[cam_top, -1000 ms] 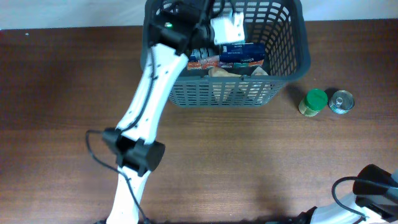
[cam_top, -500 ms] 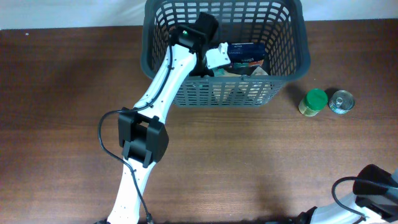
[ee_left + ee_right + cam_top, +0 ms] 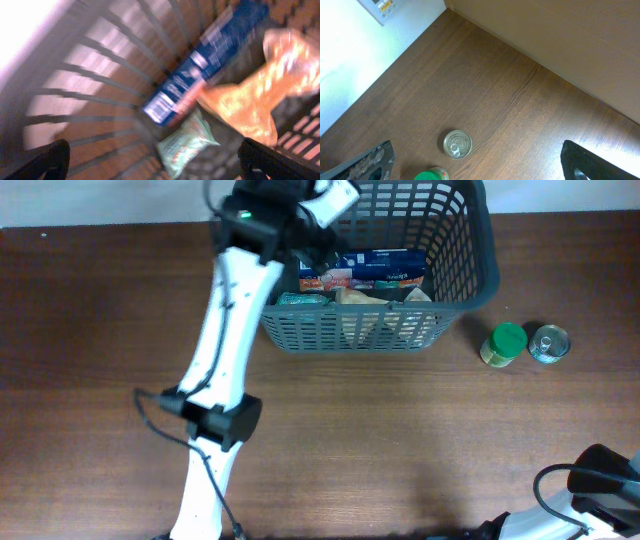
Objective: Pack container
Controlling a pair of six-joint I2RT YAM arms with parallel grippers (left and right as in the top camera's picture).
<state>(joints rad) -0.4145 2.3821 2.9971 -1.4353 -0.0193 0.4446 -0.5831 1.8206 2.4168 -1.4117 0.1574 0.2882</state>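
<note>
The container [image 3: 350,330], a dark grey lattice basket, stands at the table's back centre. In it lie a blue box [image 3: 385,268], a tan crinkled bag [image 3: 385,295] and a pale green packet [image 3: 300,298]. My left gripper [image 3: 335,195] hangs over the basket's back left part. It is open with nothing between its fingers. The blurred left wrist view looks down the basket wall [image 3: 75,90] at the blue box [image 3: 205,65], the orange-tan bag [image 3: 255,85] and the green packet [image 3: 185,142], which lies loose on the basket floor below the spread jaws of the left gripper [image 3: 160,167]. My right gripper [image 3: 480,167] is open over bare table.
To the right of the basket stand a green-lidded jar [image 3: 505,343] and a silver tin can [image 3: 548,343]. The right wrist view shows the can [image 3: 457,144] and the jar [image 3: 431,175] too. The right arm [image 3: 600,480] rests at the front right corner.
My left gripper has opened and pulled up and back from inside the basket toward its back left. The green packet now lies free on the basket floor. The right arm is unmoved.
</note>
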